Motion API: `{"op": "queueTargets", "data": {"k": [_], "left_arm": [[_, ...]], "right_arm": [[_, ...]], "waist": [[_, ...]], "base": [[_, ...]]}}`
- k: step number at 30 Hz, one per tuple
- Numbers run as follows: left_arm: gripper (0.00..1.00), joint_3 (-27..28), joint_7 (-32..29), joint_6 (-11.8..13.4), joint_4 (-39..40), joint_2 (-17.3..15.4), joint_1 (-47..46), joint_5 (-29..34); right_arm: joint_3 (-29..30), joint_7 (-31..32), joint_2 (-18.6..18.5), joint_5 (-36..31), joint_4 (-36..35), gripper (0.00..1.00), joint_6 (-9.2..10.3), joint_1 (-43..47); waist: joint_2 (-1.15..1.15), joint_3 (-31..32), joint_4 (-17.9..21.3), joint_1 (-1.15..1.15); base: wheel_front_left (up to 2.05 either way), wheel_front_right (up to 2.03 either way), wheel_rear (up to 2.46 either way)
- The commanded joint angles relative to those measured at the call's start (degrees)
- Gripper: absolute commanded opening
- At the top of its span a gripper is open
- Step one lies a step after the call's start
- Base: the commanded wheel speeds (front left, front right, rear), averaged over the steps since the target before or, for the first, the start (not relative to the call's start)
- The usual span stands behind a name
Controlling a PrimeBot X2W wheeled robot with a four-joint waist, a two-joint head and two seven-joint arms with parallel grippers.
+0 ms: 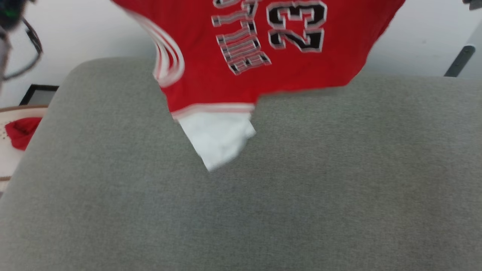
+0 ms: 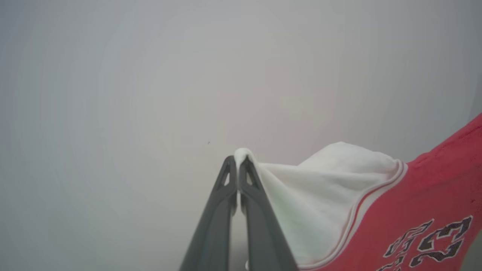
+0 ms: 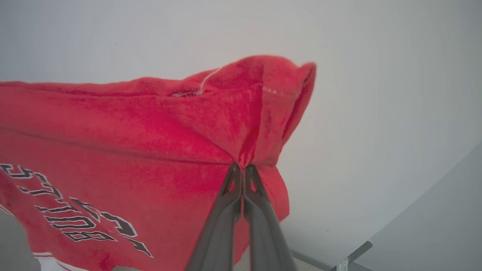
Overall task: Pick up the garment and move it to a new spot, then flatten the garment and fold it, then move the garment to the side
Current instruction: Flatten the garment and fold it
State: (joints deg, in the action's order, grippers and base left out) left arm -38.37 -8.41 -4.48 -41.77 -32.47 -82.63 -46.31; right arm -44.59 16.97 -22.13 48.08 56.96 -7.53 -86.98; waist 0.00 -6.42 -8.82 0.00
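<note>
Above the far edge of the grey padded surface (image 1: 301, 188), the garment (image 1: 241, 56) hangs in the air, spread between your two grippers. Its black, white-outlined lettering faces the head camera turned sideways. One white sleeve (image 1: 216, 139) dangles lowest, over the far part of the surface; you cannot tell whether its tip touches.

Your left gripper (image 2: 237, 160) is pinched fully together on the very tip of the other white sleeve, and the cloth falls away from its fingers toward the red body. Your right gripper (image 3: 243, 167) is likewise closed tight, on a gathered fold of red cloth beside a stitched hem, with the chest panel spreading away on the other side.

Expect the garment to handle as light, limp and soft. It looks slightly fleecy, so it should not be slippery, and it is not fragile. It will sag, swing and fold over itself wherever you leave it unsupported. Both holds are narrow pinches near an edge, so a hard sideways pull could drag the cloth out. The firmest places to take hold are probably the doubled cloth at hems, seams and the striped trim.

Off the left edge of the surface a small red cloth lump (image 1: 20, 131) lies in a pale container (image 1: 5, 158); leave it alone.
</note>
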Motion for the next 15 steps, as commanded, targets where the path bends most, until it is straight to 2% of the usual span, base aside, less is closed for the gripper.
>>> {"op": "queueTargets", "data": {"k": [1, 7, 15], "left_arm": [[0.00, 0.21, 0.88, -0.36, -1.96, 0.44, -2.05, 0.32], [0.00, -0.13, 2.90, -1.34, -8.44, 1.68, -8.04, 1.28], [0.00, -0.96, 5.75, -2.47, -12.68, 2.11, -14.59, 2.49]], "right_arm": [[0.42, -0.75, 0.50, -0.16, 0.44, 0.00, 0.07, -0.89], [0.31, -1.03, 1.16, 0.89, -0.01, 0.00, 0.06, -2.42], [0.26, -1.07, 0.04, 0.75, -1.59, 0.00, 0.07, -6.11]], "waist": [[0.00, 0.66, 1.25, 0.00], [0.00, -0.72, 2.52, 0.00], [0.00, -7.20, 3.34, 0.00]], "base": [[0.00, 0.00, 0.00], [0.00, 0.00, 0.00], [0.00, 0.00, 0.00]]}}
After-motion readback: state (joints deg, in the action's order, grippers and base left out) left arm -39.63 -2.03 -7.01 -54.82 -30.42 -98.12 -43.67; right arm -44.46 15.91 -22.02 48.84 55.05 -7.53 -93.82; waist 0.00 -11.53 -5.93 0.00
